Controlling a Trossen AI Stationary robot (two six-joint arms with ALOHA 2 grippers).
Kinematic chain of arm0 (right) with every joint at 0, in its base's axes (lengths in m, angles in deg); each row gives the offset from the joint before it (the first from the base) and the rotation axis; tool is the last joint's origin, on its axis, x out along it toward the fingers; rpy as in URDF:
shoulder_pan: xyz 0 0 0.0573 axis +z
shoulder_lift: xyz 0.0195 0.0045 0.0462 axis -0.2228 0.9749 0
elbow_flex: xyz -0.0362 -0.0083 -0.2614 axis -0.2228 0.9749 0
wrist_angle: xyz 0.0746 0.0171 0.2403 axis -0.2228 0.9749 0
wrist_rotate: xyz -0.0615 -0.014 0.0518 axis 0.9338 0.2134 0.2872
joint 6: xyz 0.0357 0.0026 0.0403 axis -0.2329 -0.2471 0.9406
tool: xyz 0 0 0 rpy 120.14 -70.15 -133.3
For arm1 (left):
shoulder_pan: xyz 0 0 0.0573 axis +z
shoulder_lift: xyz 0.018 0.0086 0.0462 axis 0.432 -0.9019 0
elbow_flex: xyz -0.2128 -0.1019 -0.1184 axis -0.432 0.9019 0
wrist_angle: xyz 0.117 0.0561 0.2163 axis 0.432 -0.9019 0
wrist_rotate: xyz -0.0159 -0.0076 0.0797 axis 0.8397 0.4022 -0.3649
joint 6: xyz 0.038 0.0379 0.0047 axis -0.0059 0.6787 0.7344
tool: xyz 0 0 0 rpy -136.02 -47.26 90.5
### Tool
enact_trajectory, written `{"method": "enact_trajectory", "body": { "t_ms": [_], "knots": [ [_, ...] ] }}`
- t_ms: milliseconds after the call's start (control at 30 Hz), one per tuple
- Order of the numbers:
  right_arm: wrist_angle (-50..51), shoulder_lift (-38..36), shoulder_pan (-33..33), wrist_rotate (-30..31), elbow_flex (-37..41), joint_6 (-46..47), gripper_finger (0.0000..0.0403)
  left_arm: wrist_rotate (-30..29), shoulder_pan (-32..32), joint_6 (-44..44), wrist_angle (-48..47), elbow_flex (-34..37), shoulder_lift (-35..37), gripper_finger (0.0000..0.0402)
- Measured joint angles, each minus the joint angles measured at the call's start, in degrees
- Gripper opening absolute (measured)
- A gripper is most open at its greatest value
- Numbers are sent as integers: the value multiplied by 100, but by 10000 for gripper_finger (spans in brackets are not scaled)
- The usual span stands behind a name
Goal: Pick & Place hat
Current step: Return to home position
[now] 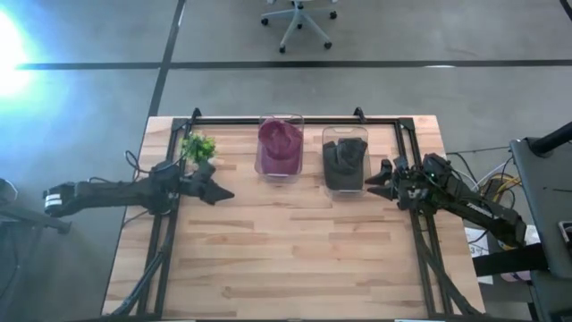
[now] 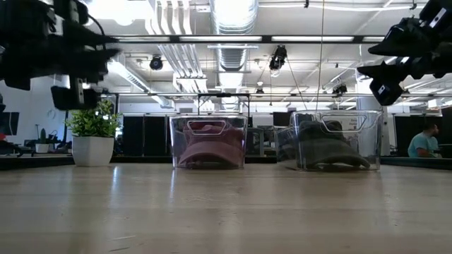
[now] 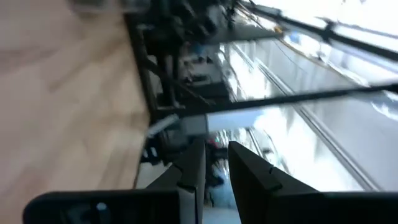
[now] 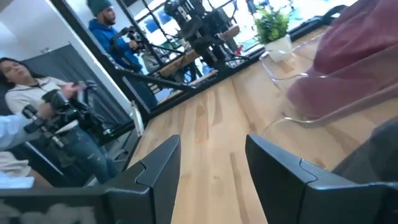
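From above we count two clear bins on the far half of the table (image 1: 286, 259). The left bin (image 1: 261, 161) holds one red cap (image 1: 280, 143). The right bin (image 1: 345, 132), just beside it, holds a black cap (image 1: 345, 163) heap (one cap or several, we cannot tell). One potted plant (image 1: 198, 146) stands near the left bin on its other side. The left gripper (image 1: 225, 192) hovers on that same side, a little nearer the table's front. The right gripper (image 1: 374, 174) hovers just past the right bin. One office chair (image 1: 299, 18) on the floor behind is cut off at the edge.

At table height both arms are cut off overhead, and we cannot read either claw here. The caps show only dimly through the bin walls. A person (image 2: 424, 143) shows far behind, beyond the right bin.

The left wrist view is smeared. Its fingers (image 3: 189, 174) stand a narrow gap apart with nothing between them, and no bin can be made out.

In the right wrist view the fingers (image 4: 155, 171) are part open and empty. The left bin with the red cap lies ahead, and the black cap is cut off at the edge. Two people (image 4: 109, 31) stand beyond the table.
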Motion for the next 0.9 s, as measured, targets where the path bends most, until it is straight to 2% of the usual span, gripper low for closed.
{"method": "enact_trajectory", "body": {
  "t_ms": [233,533,733,900],
  "knots": [
    [-7,-136,543,5,75,-87,178,29,-232,747,-399,11,841,64],
    [-343,-286,1622,-15,300,-98,178,23,-494,782,-552,14,1860,64],
    [-382,-309,1864,-13,318,-107,178,32,-491,793,-508,17,2576,64],
    [-800,-309,1872,-13,446,-107,178,23,-496,797,-451,20,2643,64]
  ]
}}
